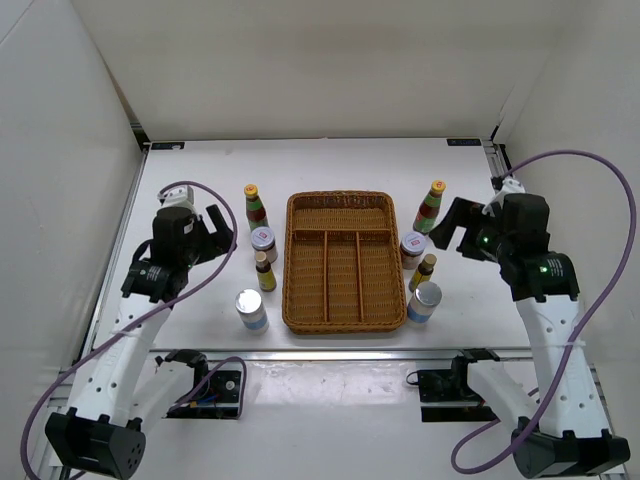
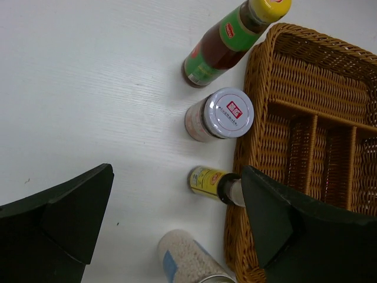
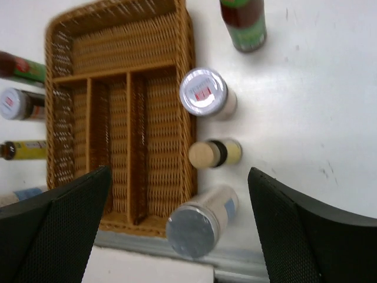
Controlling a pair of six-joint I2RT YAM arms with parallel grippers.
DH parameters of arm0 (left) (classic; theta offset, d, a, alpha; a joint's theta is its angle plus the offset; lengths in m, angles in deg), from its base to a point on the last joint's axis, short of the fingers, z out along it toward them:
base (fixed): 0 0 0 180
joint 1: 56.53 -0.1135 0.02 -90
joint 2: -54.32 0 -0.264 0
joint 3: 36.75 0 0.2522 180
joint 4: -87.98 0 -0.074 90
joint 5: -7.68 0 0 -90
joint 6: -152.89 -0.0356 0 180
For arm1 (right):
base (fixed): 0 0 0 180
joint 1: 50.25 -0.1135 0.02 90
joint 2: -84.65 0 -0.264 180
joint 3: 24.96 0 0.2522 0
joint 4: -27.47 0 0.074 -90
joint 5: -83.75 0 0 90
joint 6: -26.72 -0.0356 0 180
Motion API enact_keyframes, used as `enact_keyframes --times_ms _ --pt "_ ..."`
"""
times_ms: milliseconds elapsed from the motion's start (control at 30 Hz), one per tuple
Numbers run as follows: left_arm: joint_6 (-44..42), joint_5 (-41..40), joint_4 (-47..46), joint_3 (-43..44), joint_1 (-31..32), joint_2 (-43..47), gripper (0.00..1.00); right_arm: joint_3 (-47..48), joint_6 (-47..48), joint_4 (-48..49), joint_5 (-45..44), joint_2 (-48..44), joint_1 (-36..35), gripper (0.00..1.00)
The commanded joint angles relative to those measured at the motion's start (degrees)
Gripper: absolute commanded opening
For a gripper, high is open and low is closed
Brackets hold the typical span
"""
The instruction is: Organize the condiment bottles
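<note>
The condiment bottles stand in two columns beside the wicker tray (image 1: 338, 300). On its left are a tall yellow-capped bottle (image 1: 253, 205), a white-lidded jar (image 1: 263, 241), a small brown bottle (image 1: 265, 272) and a silver-topped cylinder (image 1: 251, 310). On its right are a tall bottle (image 1: 431, 206), a jar (image 1: 413, 248), a small brown bottle (image 1: 425, 272) and a cylinder (image 1: 424, 303). My left gripper (image 2: 177, 221) hangs open above the left column, holding nothing. My right gripper (image 3: 179, 227) hangs open above the right cylinder (image 3: 200, 221) and small bottle (image 3: 215, 153).
The tray (image 2: 306, 118) has one wide compartment at the back and three long narrow ones, all without contents. White walls enclose the table on three sides. A metal rail (image 1: 320, 352) runs along the near edge.
</note>
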Motion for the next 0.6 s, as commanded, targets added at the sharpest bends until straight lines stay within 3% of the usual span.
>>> enact_keyframes --times_ms 0,267,567 --pt "-0.5 -5.8 5.9 5.7 1.6 -0.6 1.00 -0.9 1.3 -6.8 -1.7 -2.1 -0.1 1.00" --pt "-4.4 -7.1 5.9 5.5 1.6 -1.0 1.00 -5.0 -0.6 -11.2 9.4 0.4 -2.3 1.00" --pt "-5.0 -10.8 3.8 3.5 1.6 0.0 1.00 -4.3 -8.8 -16.8 -1.6 -0.4 -7.0 1.00"
